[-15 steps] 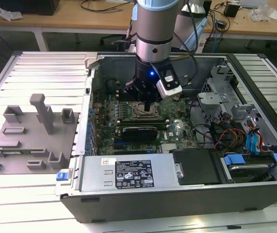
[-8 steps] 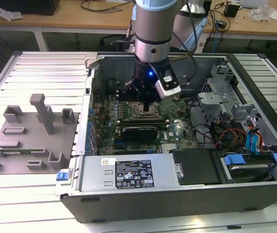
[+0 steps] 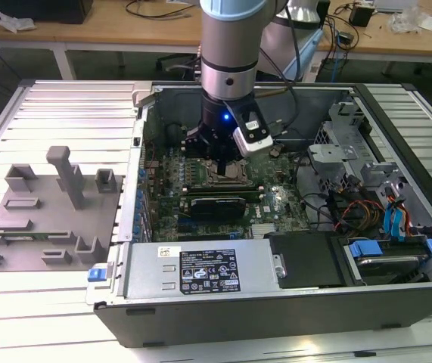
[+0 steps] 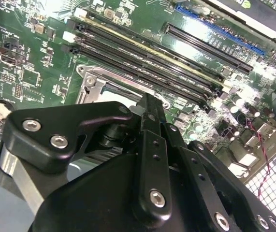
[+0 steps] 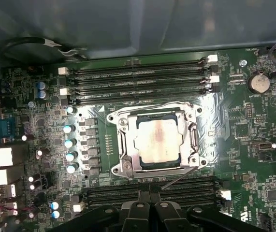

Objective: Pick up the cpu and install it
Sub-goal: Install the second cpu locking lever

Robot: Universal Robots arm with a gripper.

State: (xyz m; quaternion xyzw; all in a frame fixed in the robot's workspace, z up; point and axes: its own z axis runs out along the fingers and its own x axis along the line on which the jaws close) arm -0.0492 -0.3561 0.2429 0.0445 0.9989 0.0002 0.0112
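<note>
A ribbed white metal worktable (image 3: 72, 98) is carrying, from the exterior view's left, a grey plastic fixture block set (image 3: 45, 215) and an open black computer case (image 3: 291, 302). The arm's black gripper (image 3: 223, 159) is hanging inside the case, directly above the green motherboard (image 5: 254, 145). The fingers (image 5: 150, 210) are pressing together, clenched on nothing. The small flat square cpu with the silvery-white metal top (image 5: 158, 140) is sitting in the metal-framed socket (image 5: 123, 166), just ahead of the fingertips and apart from them.
</note>
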